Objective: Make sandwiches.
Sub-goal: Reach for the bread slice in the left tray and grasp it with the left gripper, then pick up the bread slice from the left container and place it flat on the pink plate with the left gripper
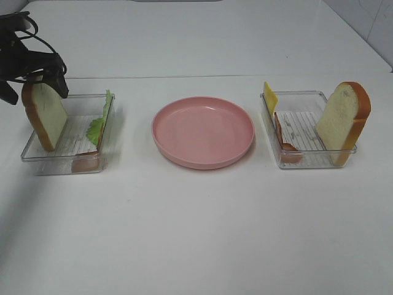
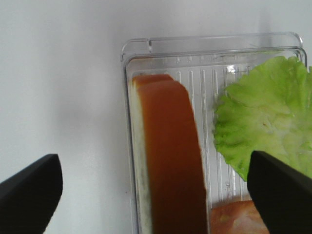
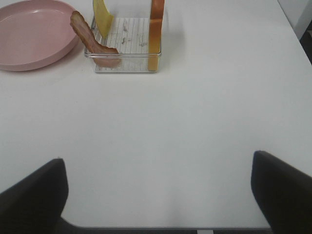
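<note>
The right gripper (image 3: 158, 195) is hidden from the high camera, spread and empty. The left gripper (image 2: 154, 168) is spread astride one of two bread slices (image 1: 46, 117), each stood in its own tray (image 1: 61, 161); one plate (image 1: 202, 132) is counted.

Clear plastic trays (image 1: 52, 165) (image 1: 316, 161), glossy pink plate (image 1: 202, 162), matt table (image 1: 196, 233)

We see a tray (image 3: 124, 66) holding bacon (image 3: 88, 38), cheese (image 3: 102, 17) and an upright bread slice (image 3: 156, 29), beside the plate (image 3: 29, 41); our gripper (image 3: 157, 187) gapes wide.
</note>
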`<state>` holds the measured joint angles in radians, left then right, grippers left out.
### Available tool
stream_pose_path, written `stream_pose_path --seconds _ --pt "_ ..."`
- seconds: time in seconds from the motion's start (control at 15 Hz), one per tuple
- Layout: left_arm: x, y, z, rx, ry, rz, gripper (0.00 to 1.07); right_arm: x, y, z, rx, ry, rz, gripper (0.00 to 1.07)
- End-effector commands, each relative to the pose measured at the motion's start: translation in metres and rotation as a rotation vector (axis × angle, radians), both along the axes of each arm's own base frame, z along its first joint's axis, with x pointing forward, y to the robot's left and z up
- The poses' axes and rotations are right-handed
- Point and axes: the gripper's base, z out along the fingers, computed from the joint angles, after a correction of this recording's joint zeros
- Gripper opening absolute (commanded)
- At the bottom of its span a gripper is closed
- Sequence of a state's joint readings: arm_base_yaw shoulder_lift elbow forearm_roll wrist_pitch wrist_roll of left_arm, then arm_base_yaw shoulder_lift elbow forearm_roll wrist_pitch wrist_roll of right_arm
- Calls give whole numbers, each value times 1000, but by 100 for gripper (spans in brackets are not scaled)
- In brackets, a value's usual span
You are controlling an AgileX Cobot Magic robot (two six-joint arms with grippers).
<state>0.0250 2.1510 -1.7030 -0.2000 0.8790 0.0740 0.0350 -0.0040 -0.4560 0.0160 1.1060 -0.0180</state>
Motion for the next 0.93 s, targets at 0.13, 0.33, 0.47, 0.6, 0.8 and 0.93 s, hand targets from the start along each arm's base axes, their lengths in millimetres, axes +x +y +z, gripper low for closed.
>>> stream_pose_path --seconds 0.13,0.33,0.47,0.6,0.8,0.93 --pt "1 1 1 -7 -7 6 93 -3 -1 -1 -7 -31 -5 99" --pt "2 1 2 -10 -16 19 45 -3 -1 -1 -7 -31 -5 99" --pt "2 2 2 -9 -25 18 0 -3 -1 -1 -7 -31 -5 99" --pt "2 1 2 -12 -24 21 0 -3 -1 -1 -7 -31 -5 99" --pt "0 -2 14 -61 -41 37 0 -3 -1 -1 -7 -31 -5 99" --pt "-5 -4 42 -82 -104 43 0 -3 -1 -1 -7 -31 -5 99"
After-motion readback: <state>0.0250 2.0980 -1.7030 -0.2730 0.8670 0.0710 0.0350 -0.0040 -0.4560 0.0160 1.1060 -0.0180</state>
